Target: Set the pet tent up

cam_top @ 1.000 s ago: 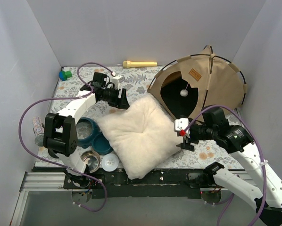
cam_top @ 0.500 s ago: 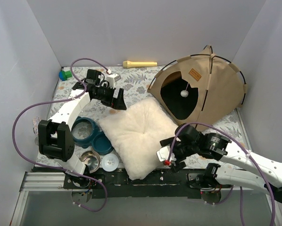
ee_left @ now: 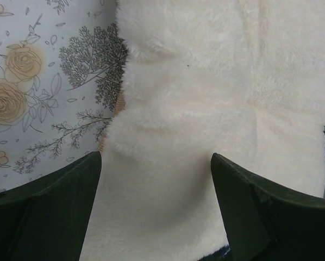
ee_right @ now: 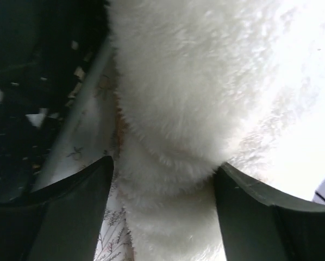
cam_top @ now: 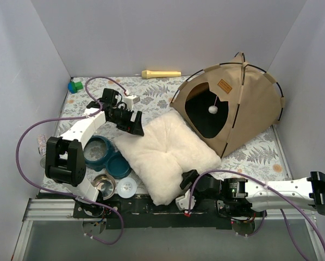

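Just now the right fingers (cam_top: 185,185) swung from the cushion's right side, in front of the upright tent (cam_top: 244,106), back-right on the tabletop (cam_top: 260,152), to the near edge of the cushion (cam_top: 165,155); the left fingers (cam_top: 134,124) opened. Both gape empty astride it, likely readying a lift.

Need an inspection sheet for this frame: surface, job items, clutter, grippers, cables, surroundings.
Surface: floral mat, lying flat.
Job's things: pet tent standing at right rear, poles bowed, opening towards centre, white pom-pom hanging in it; cushion at centre, before the tent's opening.
Clutter: blue double bowl, metal bowl and white dish near left; yellow tube and green toy at rear.
Grippers: left gripper jaws open over the cushion's far-left corner; right gripper jaws open astride its near edge.
Cables: purple cables looping off both arms.
Surroundings: plain grey walls on three sides.
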Controlling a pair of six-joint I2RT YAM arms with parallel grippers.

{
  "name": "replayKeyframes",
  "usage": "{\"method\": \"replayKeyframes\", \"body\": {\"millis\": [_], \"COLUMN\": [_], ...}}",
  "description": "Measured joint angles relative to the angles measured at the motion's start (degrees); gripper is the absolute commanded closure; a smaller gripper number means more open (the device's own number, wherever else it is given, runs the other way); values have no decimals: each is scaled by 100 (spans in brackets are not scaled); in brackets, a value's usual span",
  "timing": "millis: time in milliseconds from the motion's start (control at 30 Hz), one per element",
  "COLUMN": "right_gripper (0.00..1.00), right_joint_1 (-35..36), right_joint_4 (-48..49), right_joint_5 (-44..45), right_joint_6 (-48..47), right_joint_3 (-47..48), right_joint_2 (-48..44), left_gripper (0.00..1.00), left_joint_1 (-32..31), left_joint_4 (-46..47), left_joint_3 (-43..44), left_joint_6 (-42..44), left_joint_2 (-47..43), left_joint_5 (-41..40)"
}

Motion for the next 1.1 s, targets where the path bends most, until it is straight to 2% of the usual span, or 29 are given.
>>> {"method": "replayKeyframes", "body": {"millis": [100, 133, 233, 267, 300, 567, 767, 933, 1100], "right_gripper": [80, 98, 99, 99, 99, 99, 99, 99, 99], "right_joint_1": [9, 9, 9, 9, 7, -149, -1390, -2459, -2782], "right_joint_4": [562, 737, 870, 870, 874, 1010, 1019, 955, 894], "right_joint_5": [455, 610, 859, 922, 986, 1023, 693, 457, 295], "right_joint_6": [-293, -315, -402, -404, -435, -780, -903, -894, -752], "right_joint_3": [-243, -223, 13, 151, 343, 1405, 2430, 3167, 3456], "right_joint_2": [0, -2, 26, 57, 103, 509, 1215, 1738, 1956], "left_gripper": [47, 56, 81, 96, 100, 100, 100, 100, 100], "left_joint_1": [-9, -22, -129, -195, -291, -911, -1226, -1220, -1217], "left_joint_4": [-17, -42, -35, -37, -44, 173, 680, 1086, 1001], "left_joint_3": [-107, -116, -114, -109, -98, 319, 883, 1803, 2623], "left_joint_6": [127, 186, 291, 337, 407, 560, 568, 634, 728], "left_joint_2": [13, 26, 31, 31, 31, -238, -802, -153, 1016], "left_joint_5": [188, 315, 511, 566, 625, 990, 1115, 1178, 1270]}}
